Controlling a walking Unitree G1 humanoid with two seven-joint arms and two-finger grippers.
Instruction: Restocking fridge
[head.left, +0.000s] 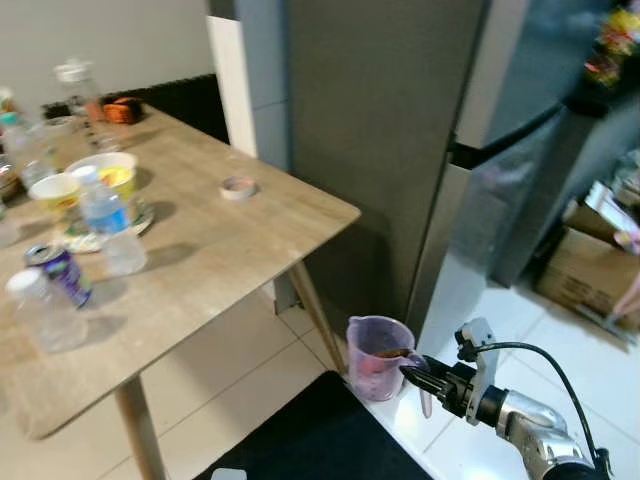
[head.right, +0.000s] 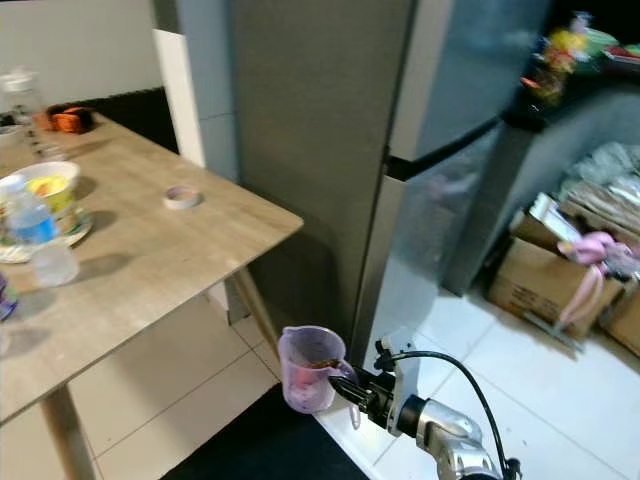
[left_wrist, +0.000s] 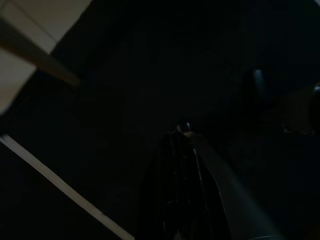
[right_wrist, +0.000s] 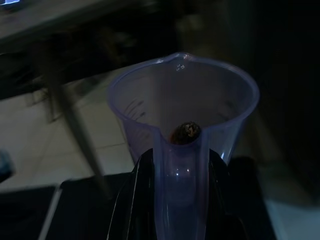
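My right gripper (head.left: 412, 376) is shut on the handle of a translucent purple measuring jug (head.left: 375, 356), held upright low in front of the grey fridge (head.left: 400, 130). In the right wrist view the jug (right_wrist: 185, 100) holds a brown object whose end reaches up near the rim, and its handle runs between my black fingers (right_wrist: 131, 195). The fridge doors are closed. My left arm hangs idle; the left wrist view is very dark and shows its black fingers (left_wrist: 175, 190) dimly.
A wooden table (head.left: 220, 250) on the left carries several bottles (head.left: 110, 225), a can (head.left: 60, 272), bowls (head.left: 105, 175) and a tape roll (head.left: 238, 187). A black mat (head.left: 320, 440) lies on the tiled floor. Cardboard boxes (head.left: 590, 265) stand right of the fridge.
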